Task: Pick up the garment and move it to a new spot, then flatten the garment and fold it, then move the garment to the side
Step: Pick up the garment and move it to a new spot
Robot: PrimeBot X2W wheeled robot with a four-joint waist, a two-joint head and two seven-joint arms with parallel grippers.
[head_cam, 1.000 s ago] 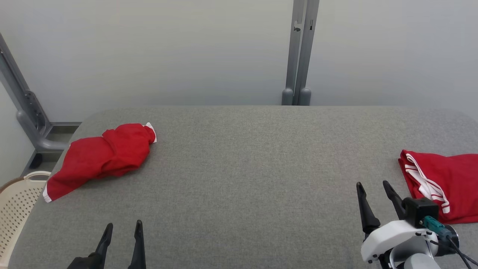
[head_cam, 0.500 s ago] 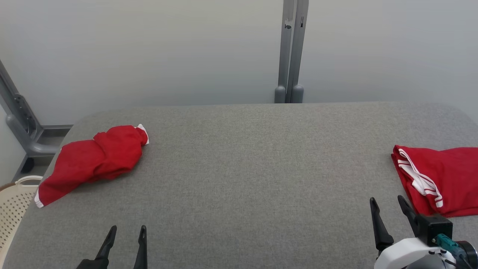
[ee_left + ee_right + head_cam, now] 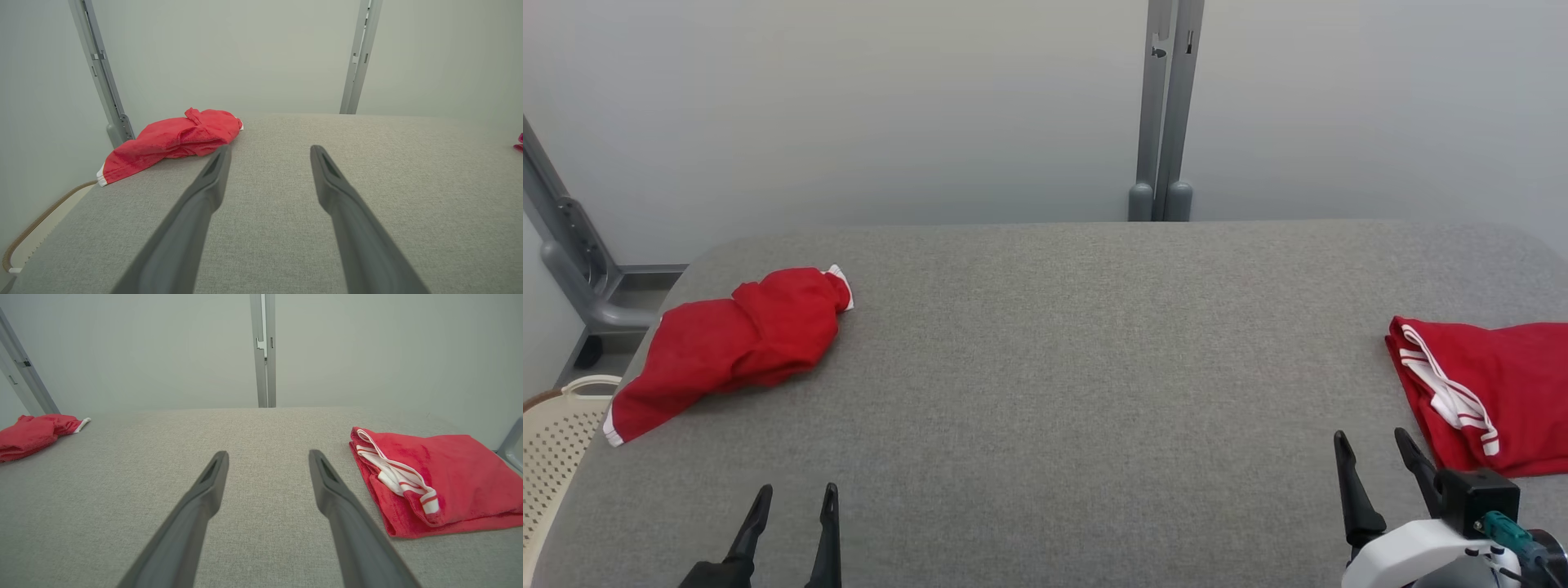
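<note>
You have the crumpled garment (image 3: 727, 347) lying at about 9 o'clock on the grey worktop (image 3: 1078, 367), close to its left edge. It is a red heap, bunched and rolled over on itself. It is thickest at its 1 o'clock end, where a small strip of white trim peeks out. Toward 7 o'clock it flattens into a flap that ends in a white-edged hem right by the worktop's rim. Soft creases run along its length, and you cannot tell its cut from this bundle.

At 3 o'clock lies a folded garment (image 3: 1494, 384) of the same red, flat and layered. White bands with thin red stripes run along its inner edge, and its far side passes out of the head view.

Your left gripper (image 3: 797, 487) sits at 7 o'clock with its fingers (image 3: 212, 179) spread wide and nothing between them, over bare worktop. The crumpled garment is at 11 o'clock from it, well apart. Your right gripper (image 3: 1370, 434) sits at 5 o'clock, its fingers (image 3: 331, 486) just as wide and empty. The folded garment is near it at 2 o'clock, not touching.

A pale perforated basket (image 3: 556, 441) stands off the worktop's left edge at 8 o'clock. A grey post (image 3: 1164, 114) rises against the wall at 12 o'clock.
</note>
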